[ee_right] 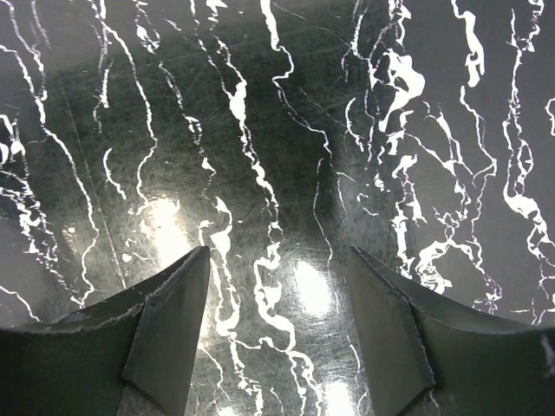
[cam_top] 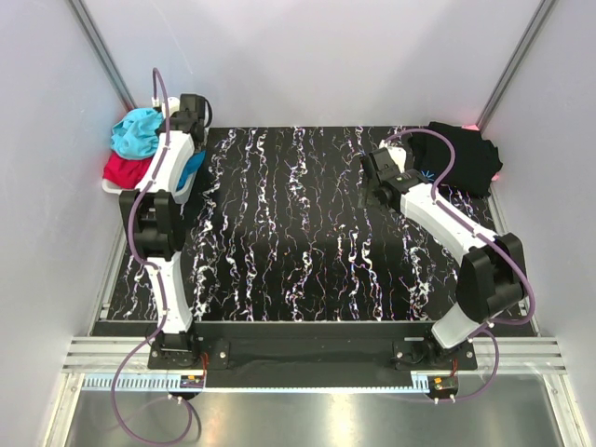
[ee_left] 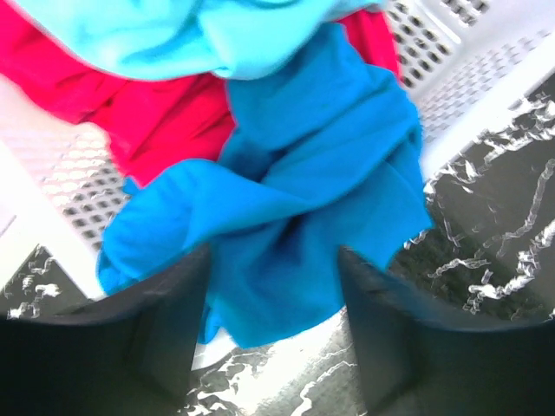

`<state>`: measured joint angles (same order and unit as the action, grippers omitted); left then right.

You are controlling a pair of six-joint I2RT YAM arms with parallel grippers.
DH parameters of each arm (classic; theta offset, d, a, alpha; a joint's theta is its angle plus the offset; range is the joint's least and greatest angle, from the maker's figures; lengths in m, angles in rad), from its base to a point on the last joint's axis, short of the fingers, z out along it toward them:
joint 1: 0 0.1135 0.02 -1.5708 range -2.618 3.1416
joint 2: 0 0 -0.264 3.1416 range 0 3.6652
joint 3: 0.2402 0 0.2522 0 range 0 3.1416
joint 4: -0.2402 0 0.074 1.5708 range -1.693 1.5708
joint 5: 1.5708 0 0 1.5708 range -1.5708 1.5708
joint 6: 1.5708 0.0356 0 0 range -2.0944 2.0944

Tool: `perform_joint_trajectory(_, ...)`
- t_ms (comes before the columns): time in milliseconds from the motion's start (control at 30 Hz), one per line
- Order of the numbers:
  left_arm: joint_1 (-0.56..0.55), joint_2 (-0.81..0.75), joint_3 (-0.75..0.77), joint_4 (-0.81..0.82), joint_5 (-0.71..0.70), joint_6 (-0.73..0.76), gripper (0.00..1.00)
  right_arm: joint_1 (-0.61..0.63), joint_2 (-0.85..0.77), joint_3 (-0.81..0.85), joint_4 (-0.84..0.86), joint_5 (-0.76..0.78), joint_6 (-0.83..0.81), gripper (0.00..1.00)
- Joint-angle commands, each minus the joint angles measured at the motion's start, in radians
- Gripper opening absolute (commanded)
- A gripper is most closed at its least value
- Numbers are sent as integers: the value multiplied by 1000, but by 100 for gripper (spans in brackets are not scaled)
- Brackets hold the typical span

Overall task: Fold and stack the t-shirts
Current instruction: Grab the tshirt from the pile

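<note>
A medium-blue t-shirt (ee_left: 303,199) hangs crumpled over the rim of a white basket (ee_left: 451,43) at the table's far left corner (cam_top: 193,168). My left gripper (ee_left: 273,256) is right over it, its jaws apart, with a fold of the blue cloth lying between the fingers, not pinched. A black t-shirt (cam_top: 461,154) with a small pale-blue print lies folded at the far right corner. My right gripper (ee_right: 278,251) hovers open over bare marbled tabletop, just left of the black t-shirt (cam_top: 377,168), with nothing between its fingers.
The basket (cam_top: 112,186) also holds a cyan cloth (ee_left: 173,35) on top and a red cloth (ee_left: 130,113) beneath. White walls close in the black marbled table (cam_top: 279,233) on three sides. A metal rail runs along the near edge.
</note>
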<state>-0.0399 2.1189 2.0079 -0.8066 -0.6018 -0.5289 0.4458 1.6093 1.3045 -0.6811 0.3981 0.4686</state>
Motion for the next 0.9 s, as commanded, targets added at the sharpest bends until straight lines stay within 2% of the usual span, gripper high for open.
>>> perform_joint_trajectory(0,5,-4,3,-23,-144,-28,53,14,-15,39,28,2,19,71)
perform_joint_trajectory(100,6,-27,-26,-22,-148,-37,58,17,-28,30,26,2,21,71)
perform_joint_trajectory(567,5,-154,-67,4,-147,-14,64,27,-20,24,28,-4,36,71)
perform_joint_trajectory(733,8,-123,-67,-2,-148,3,66,30,-23,19,29,5,38,71)
perform_joint_trajectory(867,15,-74,-75,-22,-90,-25,66,30,-34,13,28,21,31,71)
